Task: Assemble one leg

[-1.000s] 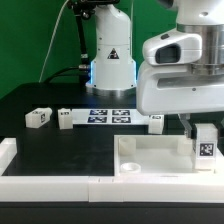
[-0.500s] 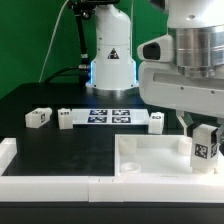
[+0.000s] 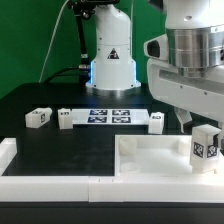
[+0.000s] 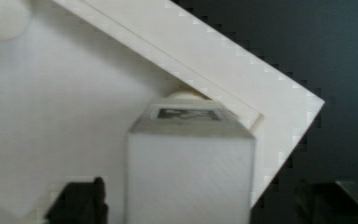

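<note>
The leg (image 3: 205, 143) is a small white block with a black-and-white tag. It stands upright at the corner of the large white tray-like part (image 3: 150, 158), on the exterior view's right. My gripper (image 3: 203, 126) hangs right above it. In the wrist view the leg (image 4: 190, 160) sits between my two dark fingers (image 4: 80, 202), with a gap showing on each side. The gripper (image 4: 211, 208) is open around the leg and not clamped on it. The tray's corner (image 4: 282, 100) shows beyond the leg.
Three more small white blocks lie on the black table, two (image 3: 38, 117) (image 3: 65, 118) at the exterior view's left and one (image 3: 156, 121) near the middle. The marker board (image 3: 110, 115) lies behind them. A white rail (image 3: 40, 183) runs along the front. The robot base (image 3: 110, 60) stands at the back.
My hand has turned about its vertical axis over the leg. The leg has stayed upright at the tray corner.
</note>
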